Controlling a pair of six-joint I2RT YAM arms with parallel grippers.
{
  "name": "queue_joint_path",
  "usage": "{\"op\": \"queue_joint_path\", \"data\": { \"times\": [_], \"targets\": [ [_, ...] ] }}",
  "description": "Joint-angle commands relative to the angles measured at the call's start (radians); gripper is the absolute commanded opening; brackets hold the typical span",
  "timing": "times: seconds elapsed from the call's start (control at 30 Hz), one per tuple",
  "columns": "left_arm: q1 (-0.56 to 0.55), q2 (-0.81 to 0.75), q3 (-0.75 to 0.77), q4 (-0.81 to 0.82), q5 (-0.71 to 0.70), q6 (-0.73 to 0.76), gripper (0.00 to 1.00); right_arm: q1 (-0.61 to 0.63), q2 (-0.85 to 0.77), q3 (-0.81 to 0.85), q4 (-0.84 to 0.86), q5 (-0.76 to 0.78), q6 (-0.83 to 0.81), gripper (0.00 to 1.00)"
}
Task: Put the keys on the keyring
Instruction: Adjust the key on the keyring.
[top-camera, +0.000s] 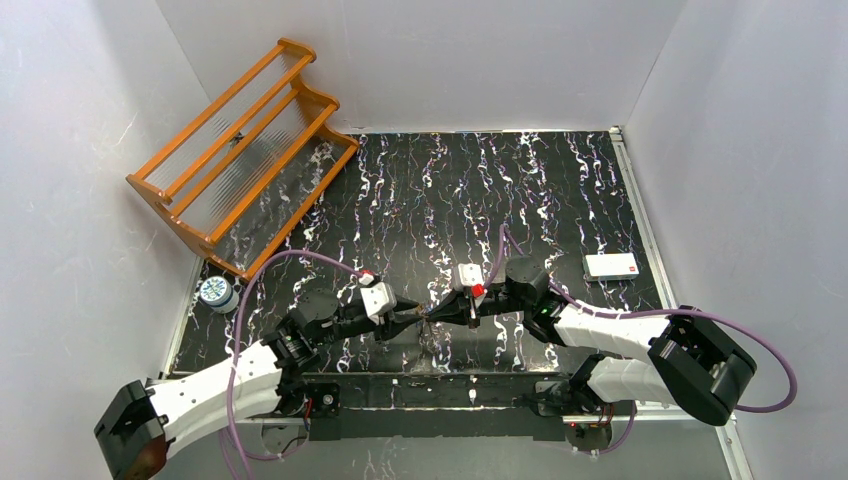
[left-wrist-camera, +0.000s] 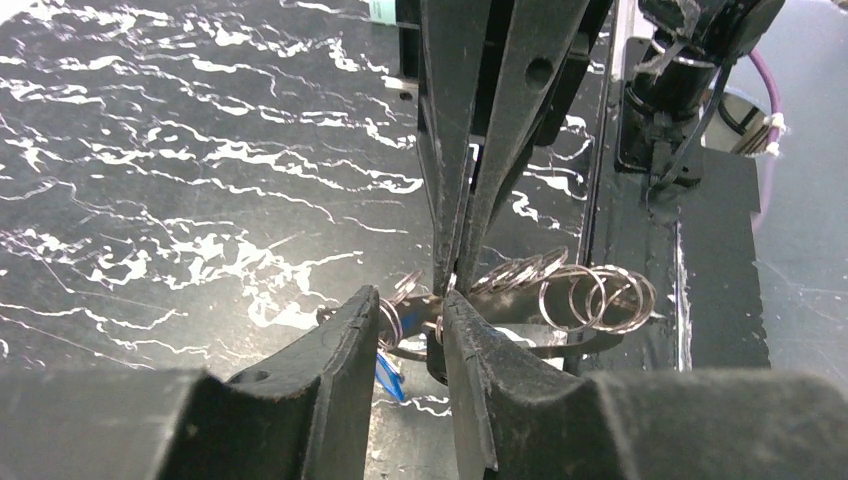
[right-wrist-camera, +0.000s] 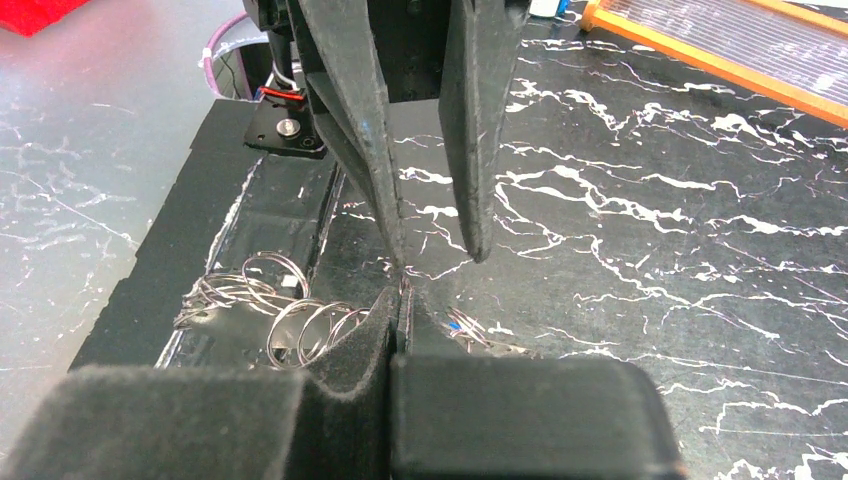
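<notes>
Both arms met low over the near middle of the table, tips almost nose to nose. The right gripper (right-wrist-camera: 400, 305) was pinched tight, its soft, felt-like black pads (right-wrist-camera: 345, 350) pressed flat together with no gap. A thin sliver of silver wire sat caught at their very tip, seemingly a loop of the keyring (left-wrist-camera: 540, 290).

That keyring showed as a tangle of bright, springy steel coils, round loops overlapping one another. It hung in the air above the table, fanning out to either side of the pinch.

The left gripper (right-wrist-camera: 437, 252) was parted only narrowly. Its two long, tapering hard black fingers (left-wrist-camera: 330, 370) stood apart around the pinch point, with a couple of wire loops sitting in the slot between them. Whether either finger actually pressed on the wire could not be told.

Just below that slot peeked a blue-headed key (left-wrist-camera: 391, 376), a tiny glossy chip of plastic hanging among the coils. Other keys could not be made out.

The table (top-camera: 450, 190) was smooth black with white marble-like veins. A slatted orange wooden rack (top-camera: 240, 150) leaned at the far left corner. A small round tin (top-camera: 215, 292) stood at the left edge, and a white card (top-camera: 612, 265) with a red mark lay well off to the right.
</notes>
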Motion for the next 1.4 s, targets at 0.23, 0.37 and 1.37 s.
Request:
{"op": "queue_joint_path", "data": {
  "times": [0.23,0.37,1.37],
  "targets": [
    [-0.003,0.081,0.021,0.021,0.069,0.012,0.27,0.005,-0.026,0.05,0.054,-0.02,-0.008,0.01],
    [-0.003,0.105,0.027,0.041,0.073,0.015,0.25,0.004,-0.019,0.054,0.054,-0.022,-0.008,0.01],
    [-0.003,0.053,0.136,-0.196,-0.029,0.075,0.0,0.005,-0.101,0.104,-0.127,0.08,-0.08,0.52]
  ]
}}
